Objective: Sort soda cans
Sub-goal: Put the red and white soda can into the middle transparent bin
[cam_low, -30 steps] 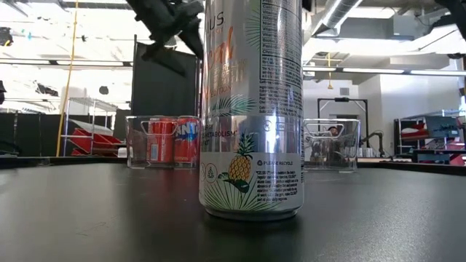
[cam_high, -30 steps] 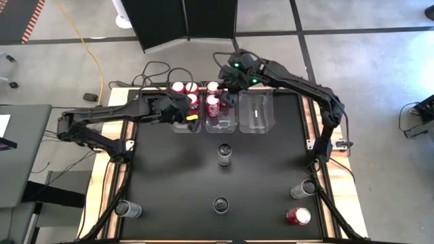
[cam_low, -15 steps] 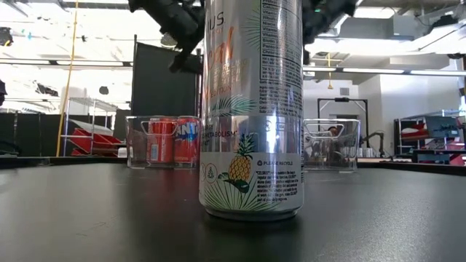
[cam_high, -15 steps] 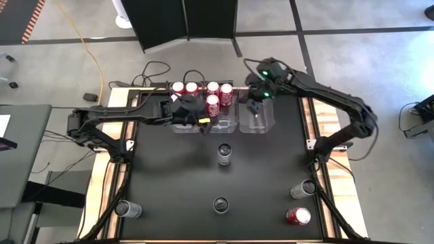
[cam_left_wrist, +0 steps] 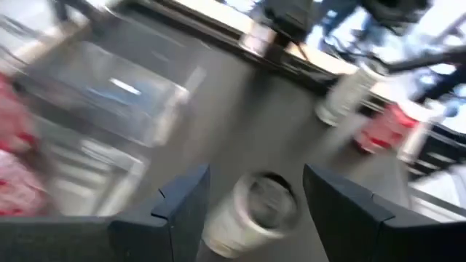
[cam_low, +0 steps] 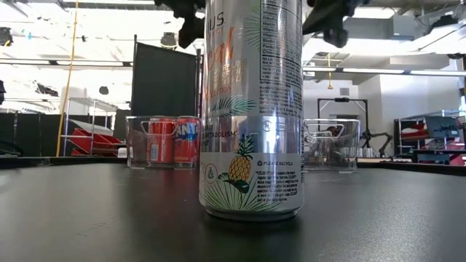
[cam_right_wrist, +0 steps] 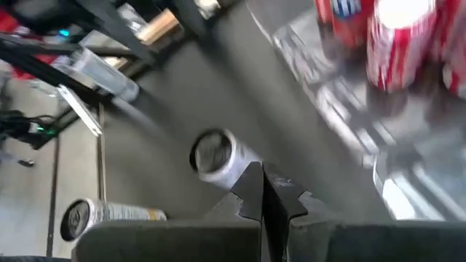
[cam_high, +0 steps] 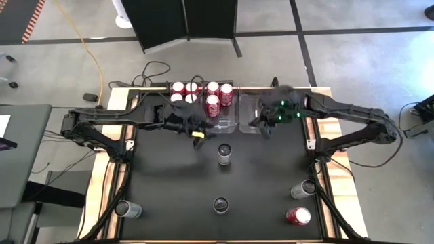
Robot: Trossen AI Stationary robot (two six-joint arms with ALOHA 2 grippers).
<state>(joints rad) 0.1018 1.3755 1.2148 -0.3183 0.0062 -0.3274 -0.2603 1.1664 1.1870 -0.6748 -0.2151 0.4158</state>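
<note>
Cans still loose, both grippers empty

Cans remain on the near table: a red can (cam_high: 298,216) and silver can (cam_high: 303,189) near right, one silver (cam_high: 127,209) near left, one near centre (cam_high: 221,204). I judge them light, thin-walled and slick, best taken mid-body. Farther in, the middle silver can (cam_high: 224,154) sits just below my left gripper (cam_left_wrist: 251,196), fingers apart. My right gripper (cam_right_wrist: 263,193), pinched together, hovers over the empty right bin (cam_high: 256,126). Red cans (cam_high: 211,95) sit in the other two far bins.
</note>
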